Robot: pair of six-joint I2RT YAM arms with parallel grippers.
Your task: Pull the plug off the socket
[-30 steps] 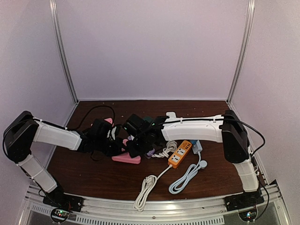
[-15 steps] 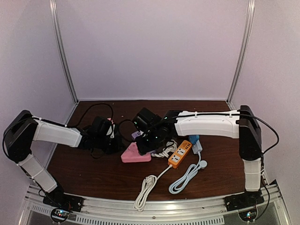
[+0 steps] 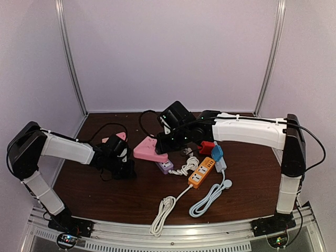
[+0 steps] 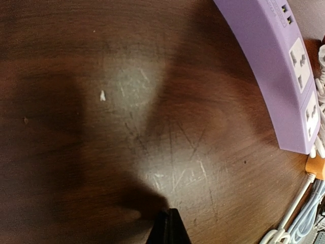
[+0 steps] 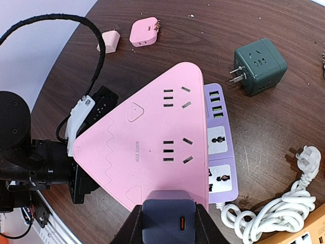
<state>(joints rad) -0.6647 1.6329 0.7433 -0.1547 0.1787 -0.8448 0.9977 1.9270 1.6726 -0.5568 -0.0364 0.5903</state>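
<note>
One line, "MAX 2500W", on pink socket [image 5: 147,137]; right fingers [image 5: 205,229] clamp plug [image 5: 167,218].

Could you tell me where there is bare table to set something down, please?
Widest bare wood: front-left, between the left arm and the coiled white cord. A smaller patch lies front-right, between the orange strip and the right arm. The middle is crowded: purple strip, cords, and the pink socket held by its plug in the right jaws.
</note>
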